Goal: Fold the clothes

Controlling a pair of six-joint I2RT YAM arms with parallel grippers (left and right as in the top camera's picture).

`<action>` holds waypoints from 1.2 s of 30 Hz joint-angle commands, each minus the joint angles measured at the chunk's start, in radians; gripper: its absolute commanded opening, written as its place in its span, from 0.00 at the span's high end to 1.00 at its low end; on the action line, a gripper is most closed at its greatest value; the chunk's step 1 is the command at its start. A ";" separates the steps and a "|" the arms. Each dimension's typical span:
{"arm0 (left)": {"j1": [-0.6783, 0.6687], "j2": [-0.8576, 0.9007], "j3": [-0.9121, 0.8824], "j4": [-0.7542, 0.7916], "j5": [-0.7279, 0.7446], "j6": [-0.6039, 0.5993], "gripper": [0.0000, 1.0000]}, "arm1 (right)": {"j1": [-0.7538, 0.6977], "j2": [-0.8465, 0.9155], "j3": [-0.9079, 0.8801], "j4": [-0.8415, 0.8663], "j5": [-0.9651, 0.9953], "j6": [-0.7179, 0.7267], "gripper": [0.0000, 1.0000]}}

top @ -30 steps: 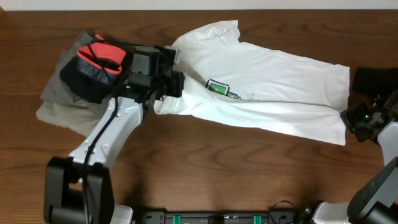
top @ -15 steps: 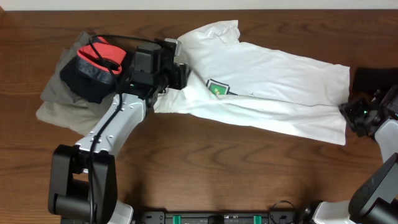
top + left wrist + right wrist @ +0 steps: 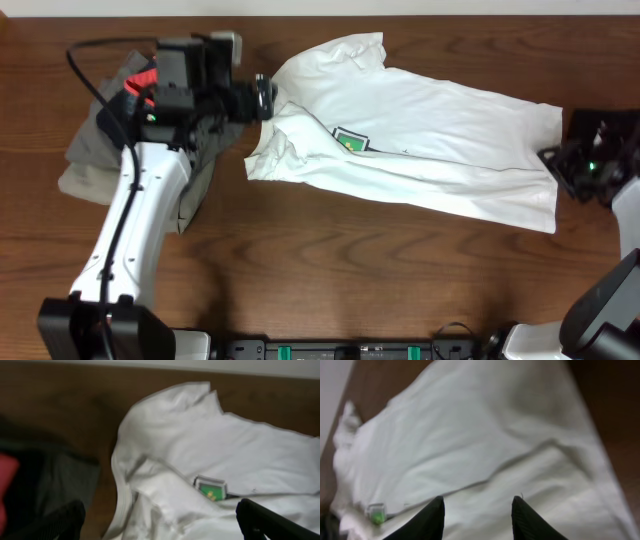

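While left claw (image 3: 162, 521) and right claw (image 3: 477, 515) gape, one T-shirt (image 3: 430, 130), one grey heap (image 3: 85, 165)

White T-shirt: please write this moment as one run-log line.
white T-shirt: partly folded, on table | left gripper: open, empty | right gripper: open, empty

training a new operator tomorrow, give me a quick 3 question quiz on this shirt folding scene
1. True or false: the left fingers are clamped on the white T-shirt.
2. What lies left of the T-shirt? A a heap of dark and grey clothes; B a plate; C a box.
3. Fill in: the right fingers hover over the shirt's ____ end, far from the green print.
Key: 1 false, they stand open and empty. 2 A. 3 hem.
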 commanded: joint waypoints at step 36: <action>-0.077 0.658 0.661 -0.407 -0.073 0.170 0.94 | 0.188 0.040 0.206 -0.084 0.100 -0.151 0.48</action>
